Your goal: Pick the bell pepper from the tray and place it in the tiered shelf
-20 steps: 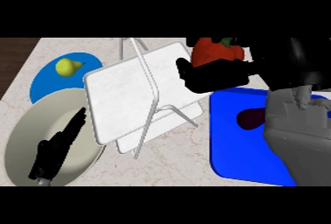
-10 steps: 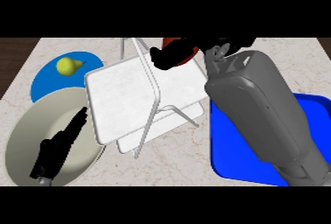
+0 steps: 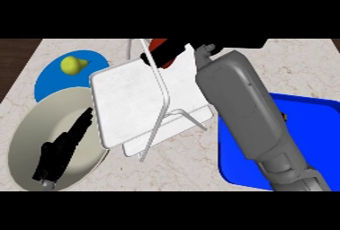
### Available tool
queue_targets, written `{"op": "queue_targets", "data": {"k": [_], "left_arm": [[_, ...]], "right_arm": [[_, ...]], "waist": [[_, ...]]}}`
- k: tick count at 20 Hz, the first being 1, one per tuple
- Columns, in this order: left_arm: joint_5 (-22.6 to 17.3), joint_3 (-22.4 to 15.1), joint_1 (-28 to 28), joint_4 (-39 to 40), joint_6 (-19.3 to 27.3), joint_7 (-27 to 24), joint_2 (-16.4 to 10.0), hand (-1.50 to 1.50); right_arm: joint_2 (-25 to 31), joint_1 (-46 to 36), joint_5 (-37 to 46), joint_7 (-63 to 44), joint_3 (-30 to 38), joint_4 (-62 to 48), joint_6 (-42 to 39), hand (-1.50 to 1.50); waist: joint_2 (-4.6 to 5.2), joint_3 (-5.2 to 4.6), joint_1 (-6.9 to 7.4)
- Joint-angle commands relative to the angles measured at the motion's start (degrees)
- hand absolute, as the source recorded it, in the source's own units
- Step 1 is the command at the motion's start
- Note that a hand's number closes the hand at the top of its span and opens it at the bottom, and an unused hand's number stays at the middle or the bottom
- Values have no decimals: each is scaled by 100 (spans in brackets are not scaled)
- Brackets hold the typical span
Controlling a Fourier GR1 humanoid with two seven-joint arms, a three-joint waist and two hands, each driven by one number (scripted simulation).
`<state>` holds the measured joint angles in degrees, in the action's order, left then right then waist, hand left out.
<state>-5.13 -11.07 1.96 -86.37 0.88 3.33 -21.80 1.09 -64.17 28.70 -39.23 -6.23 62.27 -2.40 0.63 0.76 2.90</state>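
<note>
The red bell pepper [image 3: 157,44] is held at the far top of the head view, and my right hand [image 3: 170,53] is shut on it with black fingers curled over most of it. Hand and pepper hover above the far edge of the white tiered shelf [image 3: 129,105], beside its thin wire frame [image 3: 163,96]. My grey right forearm crosses the view from the lower right and covers part of the blue tray [image 3: 309,119]. My left hand [image 3: 63,148] rests open over a cream bowl, fingers pointing away from me.
The cream bowl [image 3: 30,134] lies at the lower left, under the shelf's left edge. Behind it a blue plate [image 3: 50,83] holds a yellow-green fruit [image 3: 72,64]. A small dark item [image 3: 285,117] peeks from behind the forearm on the tray.
My right arm has swung left from the tray's edge, carrying the pepper over to the shelf's far top. The left hand has stayed still.
</note>
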Motion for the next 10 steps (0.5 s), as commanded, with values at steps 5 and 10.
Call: {"op": "queue_targets", "data": {"k": [5, 10], "left_arm": [[177, -221, -268, 327, 50, 38, 326, 0], [198, -152, 20, 363, 167, -74, 439, 0]], "right_arm": [[-105, -5, -2118, 833, 426, -654, 1597, -150], [-108, 98, -2219, 1387, 270, -281, 2730, -150]], "waist": [[50, -77, 106], [-38, -79, -139]]}}
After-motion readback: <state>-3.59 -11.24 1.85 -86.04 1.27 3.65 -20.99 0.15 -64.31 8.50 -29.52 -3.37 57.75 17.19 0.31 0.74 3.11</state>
